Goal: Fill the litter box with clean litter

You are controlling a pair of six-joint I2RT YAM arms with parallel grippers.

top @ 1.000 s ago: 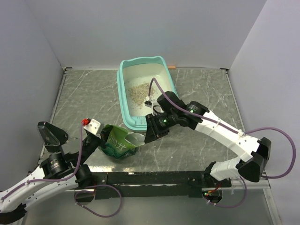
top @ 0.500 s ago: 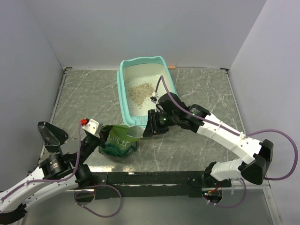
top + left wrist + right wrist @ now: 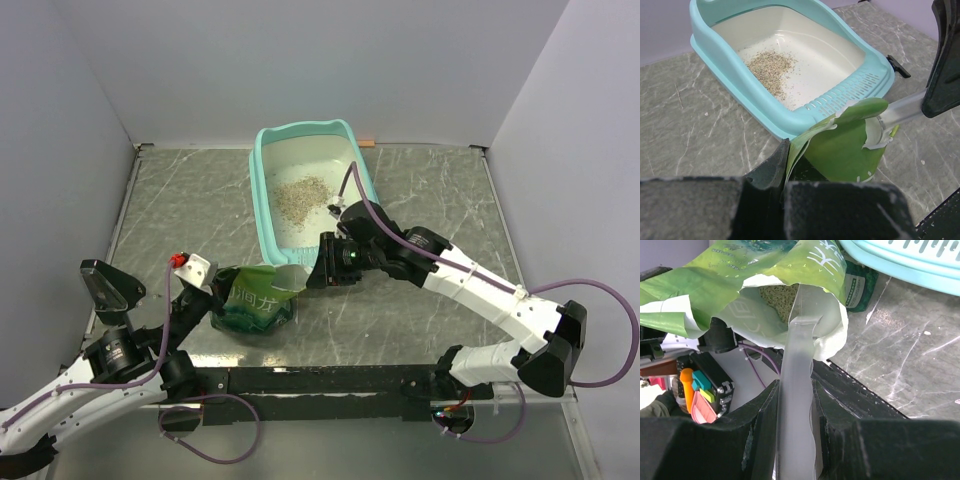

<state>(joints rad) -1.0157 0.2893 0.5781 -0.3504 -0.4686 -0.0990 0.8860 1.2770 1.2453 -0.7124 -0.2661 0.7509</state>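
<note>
Right wrist: right gripper [image 3: 795, 390] clamps the scoop [image 3: 799, 335] inside the green bag [image 3: 740, 270], left gripper [image 3: 783, 167] pinching its rim; clean litter [image 3: 298, 194] (loose, spill-prone, carry level) dusts the far litter box [image 3: 266, 215].

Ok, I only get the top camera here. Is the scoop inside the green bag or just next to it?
Observer: Inside. The right wrist view shows the scoop poking through the open mouth of the green bag.
Operator: Is there any litter in there?
Observer: Yes, the clean litter shows in the bag, right beside the scoop's far end.
Operator: And is the other claw really holding the bag?
Observer: Yes. The left wrist view shows the left claw pinching the bag's top edge.
</note>
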